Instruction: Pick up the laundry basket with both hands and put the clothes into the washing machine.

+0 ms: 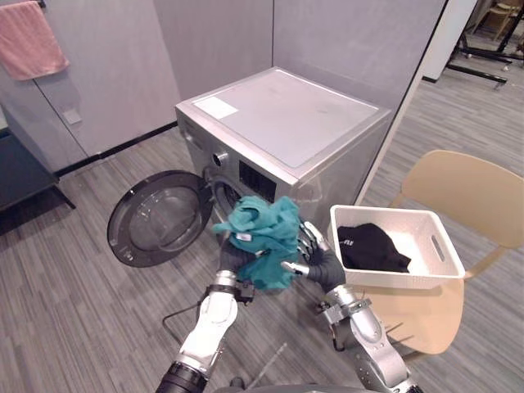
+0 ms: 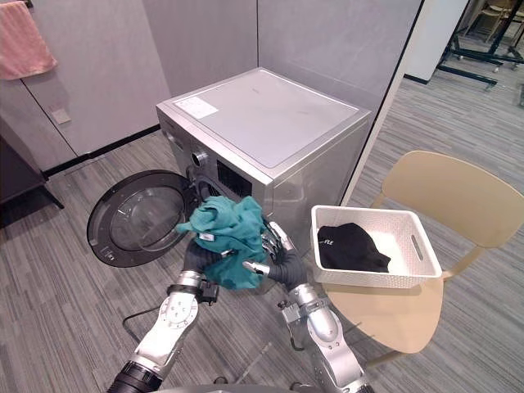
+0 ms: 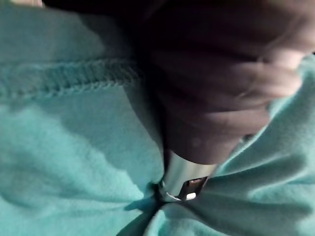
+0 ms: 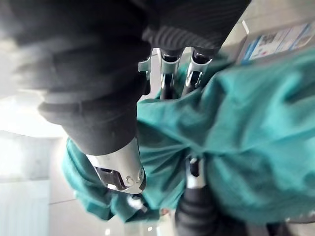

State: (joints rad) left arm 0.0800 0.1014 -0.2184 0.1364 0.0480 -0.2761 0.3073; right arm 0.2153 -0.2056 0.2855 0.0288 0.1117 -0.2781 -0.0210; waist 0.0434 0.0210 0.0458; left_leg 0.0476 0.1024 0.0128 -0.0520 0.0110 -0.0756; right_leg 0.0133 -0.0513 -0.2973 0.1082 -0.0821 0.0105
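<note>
A teal garment is bunched up between both hands, just in front of the silver washing machine and its round opening. My left hand grips it from below on the left, and a silver finger digs into the cloth. From the right, my right hand touches the same garment with thumb and fingers spread open. The machine's door hangs wide open to the left. Right of the machine, a white laundry basket with a black garment rests on a tan chair.
Grey partition walls stand behind the machine, with a pink towel hanging at the upper left. A dark low piece of furniture stands at the far left. Striped grey floor lies open in front of the door.
</note>
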